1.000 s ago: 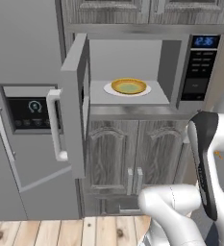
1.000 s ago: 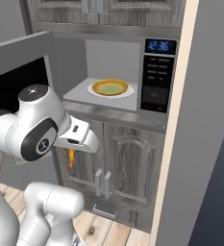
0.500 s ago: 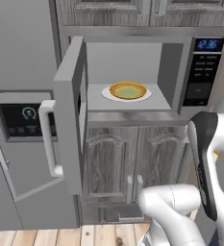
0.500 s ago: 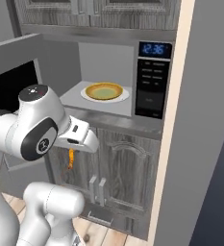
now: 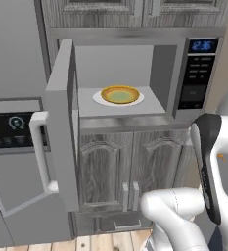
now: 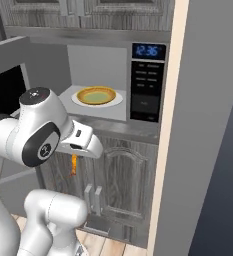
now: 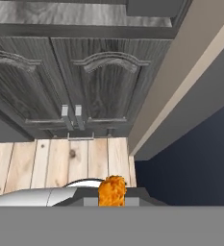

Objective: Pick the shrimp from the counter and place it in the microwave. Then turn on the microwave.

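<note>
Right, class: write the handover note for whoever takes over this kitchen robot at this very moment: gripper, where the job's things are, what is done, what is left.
Gripper: shut on the tiny orange-pink shrimp, held low in front of the grey wood-grain cabinet doors.
Built-in silver-grey microwave: door swung wide open; inside, a yellow bowl on a white plate.
Done: shrimp picked up.
Left: lift the shrimp into the microwave, release, close the door, turn it on at the black keypad.
</note>
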